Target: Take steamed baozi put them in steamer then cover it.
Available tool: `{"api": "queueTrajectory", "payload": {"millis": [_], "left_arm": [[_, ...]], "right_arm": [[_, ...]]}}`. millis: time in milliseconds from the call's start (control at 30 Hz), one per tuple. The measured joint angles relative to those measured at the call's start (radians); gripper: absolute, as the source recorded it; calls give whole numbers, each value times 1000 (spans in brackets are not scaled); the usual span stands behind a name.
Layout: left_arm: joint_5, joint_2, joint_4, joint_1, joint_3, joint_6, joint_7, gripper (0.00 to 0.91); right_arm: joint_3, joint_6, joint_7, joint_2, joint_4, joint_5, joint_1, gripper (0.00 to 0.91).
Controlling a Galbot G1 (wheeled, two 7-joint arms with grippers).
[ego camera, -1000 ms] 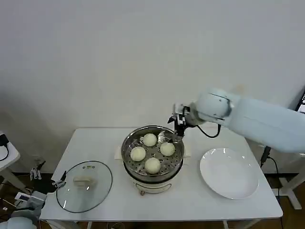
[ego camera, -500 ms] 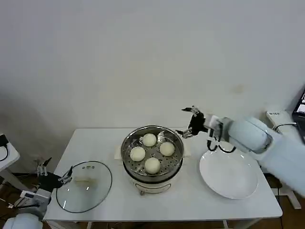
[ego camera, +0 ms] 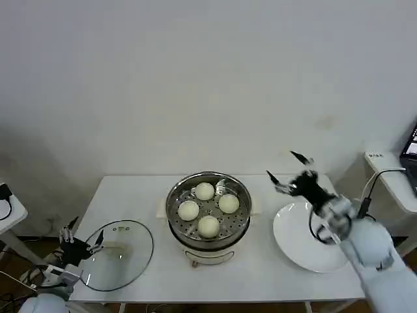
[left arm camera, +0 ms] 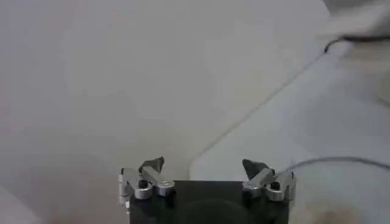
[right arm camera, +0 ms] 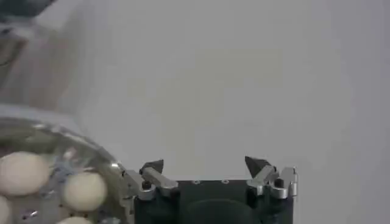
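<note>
The steamer (ego camera: 215, 243), a shiny steel pot on a cream base, stands mid-table with several cream-white baozi (ego camera: 204, 191) on its perforated tray. It is uncovered. Its glass lid (ego camera: 133, 251) with a cream handle lies flat on the table to the left. My right gripper (ego camera: 285, 171) hovers open and empty to the right of the steamer, above the white plate's far edge. From the right wrist, the open right gripper (right arm camera: 204, 164) shows the steamer rim (right arm camera: 97, 149) and baozi (right arm camera: 85, 190) off to one side. My left gripper (ego camera: 81, 240) is open at the lid's left edge; its own left gripper (left arm camera: 203, 165) holds nothing.
An empty white plate (ego camera: 315, 244) sits on the right of the white table (ego camera: 130, 195). A side table with cables (ego camera: 6, 208) stands at the far left, and a desk edge (ego camera: 391, 176) at the far right. A plain wall lies behind.
My right gripper has pulled away from the steamer's far rim, moving right toward the plate. My left gripper has shifted slightly at the table's left corner toward the lid's edge.
</note>
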Motion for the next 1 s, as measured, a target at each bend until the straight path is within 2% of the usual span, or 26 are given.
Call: {"api": "queueTrajectory", "payload": {"millis": [167, 333, 700, 1000], "left_arm": [[182, -6, 0, 32, -2, -40, -38, 907], [366, -22, -2, 81, 1, -71, -80, 907], [672, -29, 42, 86, 62, -80, -132, 907], [773, -24, 64, 94, 101, -73, -127, 907]], "right_arm": [[184, 89, -20, 122, -9, -9, -177, 907], [275, 140, -27, 208, -25, -20, -255, 907], [348, 204, -20, 308, -47, -42, -338, 907], [366, 225, -15, 350, -58, -50, -369, 907]]}}
